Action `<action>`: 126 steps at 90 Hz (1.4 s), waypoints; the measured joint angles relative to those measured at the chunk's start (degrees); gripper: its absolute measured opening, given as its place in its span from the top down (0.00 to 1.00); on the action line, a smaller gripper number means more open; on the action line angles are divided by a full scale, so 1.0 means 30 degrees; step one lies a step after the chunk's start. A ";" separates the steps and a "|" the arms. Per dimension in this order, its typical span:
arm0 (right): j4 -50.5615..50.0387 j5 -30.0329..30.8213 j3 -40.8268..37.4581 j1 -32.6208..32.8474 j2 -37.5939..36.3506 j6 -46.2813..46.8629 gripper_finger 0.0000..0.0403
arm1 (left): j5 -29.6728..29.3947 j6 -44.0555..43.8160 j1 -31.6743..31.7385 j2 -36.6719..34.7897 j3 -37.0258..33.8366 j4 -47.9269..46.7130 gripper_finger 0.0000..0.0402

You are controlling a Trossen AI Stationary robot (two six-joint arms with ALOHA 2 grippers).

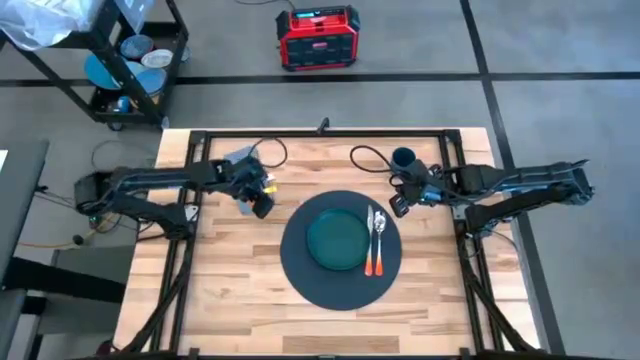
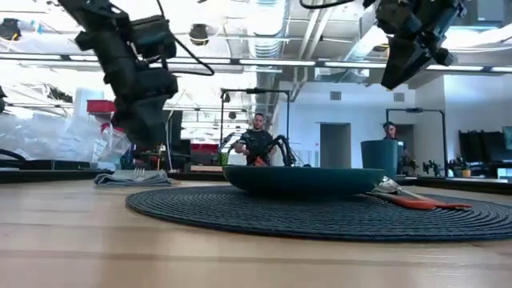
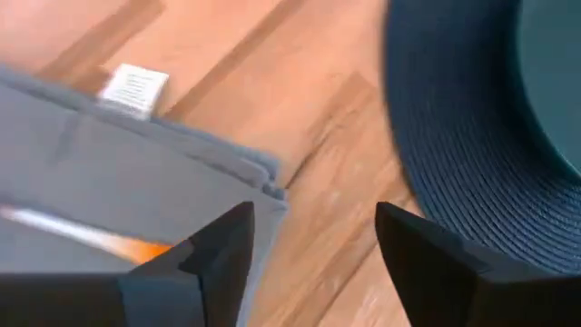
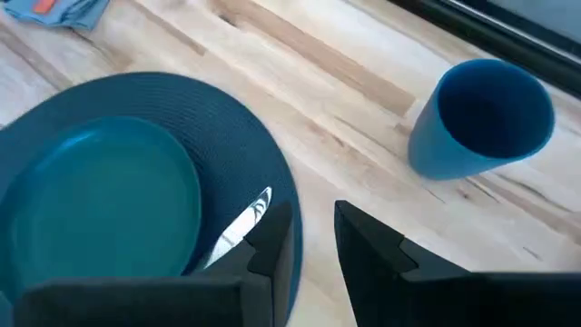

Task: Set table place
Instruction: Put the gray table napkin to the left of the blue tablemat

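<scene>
The round dark mat (image 1: 300, 280) lies on the wood table (image 1: 230, 300) and carries a dark green plate (image 1: 335, 240). A spoon (image 1: 380, 224) and a knife (image 1: 371, 245), both with orange handles, lie on the mat to the plate's right. A folded grey napkin (image 3: 118, 173) with an orange-handled fork (image 3: 82, 234) on it lies at the far left. My left gripper (image 3: 313, 245) hangs open in the air over the napkin's edge nearest the mat. My right gripper (image 4: 315, 238) hovers near the mat's far right rim, its fingers a narrow gap apart, holding nothing.
A blue cup (image 4: 481, 118) stands upright on the table at the far right, close to my right gripper. A black frame rail (image 1: 320, 133) runs along the table's far edge. Bare wood lies near the front edge.
</scene>
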 joint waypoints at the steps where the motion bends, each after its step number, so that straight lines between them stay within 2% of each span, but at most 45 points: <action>1: 0.0077 0.0000 -0.0088 0.0000 0.0003 0.0000 0.82 | -0.0112 0.0137 -0.0001 0.0019 0.0000 0.0040 0.44; 13: 0.0539 -0.0115 -0.0957 0.0000 0.0022 0.0007 0.82 | -0.0401 0.2696 -0.0031 0.0645 0.0015 0.0899 0.43; 33: 0.0849 -0.0598 -0.1869 0.0009 0.0007 0.0801 0.82 | -0.0890 0.5000 -0.0016 0.3005 0.0015 0.1106 0.43; 78: 0.0868 -0.1158 -0.1959 -0.0109 0.0007 0.1005 0.82 | -0.1509 0.5743 0.0666 0.5680 0.0124 0.1648 0.45; 92: 0.0863 -0.1416 -0.1959 -0.0109 0.0007 0.1260 0.82 | -0.1652 0.5221 0.0782 0.5882 0.0124 0.1779 0.58; 112: 0.0875 -0.1681 -0.1952 -0.0104 0.0007 0.1333 0.82 | -0.1847 0.4575 0.0806 0.5918 0.0117 0.1984 0.95; 126: 0.0868 -0.1690 -0.1952 -0.0109 0.0007 0.1337 0.82 | -0.1281 0.4006 0.0822 0.5862 0.0102 0.1933 0.98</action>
